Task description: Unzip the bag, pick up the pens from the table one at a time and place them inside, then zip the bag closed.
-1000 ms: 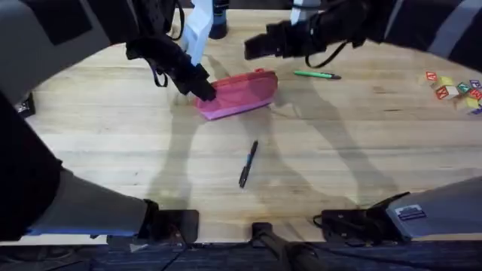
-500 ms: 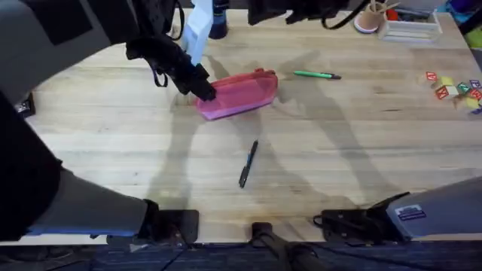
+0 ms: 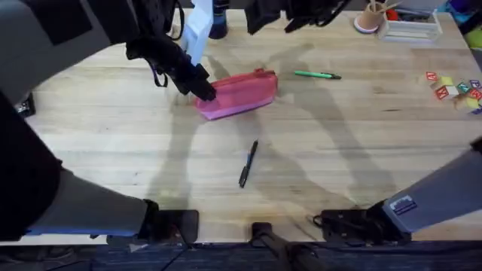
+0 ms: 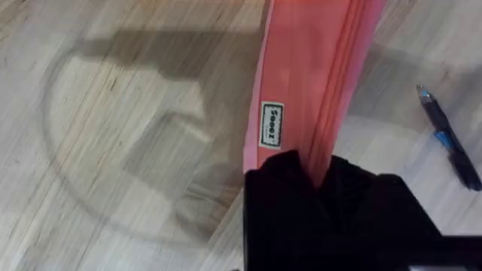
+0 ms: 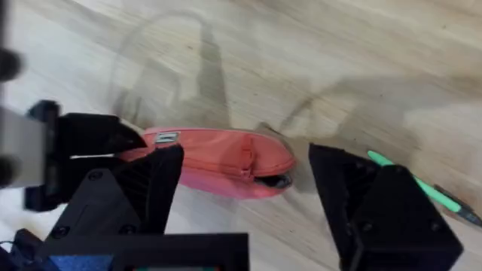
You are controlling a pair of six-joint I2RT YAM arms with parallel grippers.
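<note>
Pink-red fabric pencil pouch (image 3: 239,93) lies on the light wooden bench (image 3: 113,143), its left end clamped by the left gripper (image 3: 203,90), while the right gripper (image 5: 245,199) hangs above it with fingers spread apart, the green pen (image 3: 316,74) beside the pouch and the black-and-blue pen (image 3: 248,163) nearer the bases.

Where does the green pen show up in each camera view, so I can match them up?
Overhead: the green pen lies on the table, right of the bag.
Left wrist: not in it; the pen there is the dark blue one.
Right wrist: at the right edge, beyond the bag's zipper end.
Shared landmark: the bag, also seen in the left wrist view.
</note>
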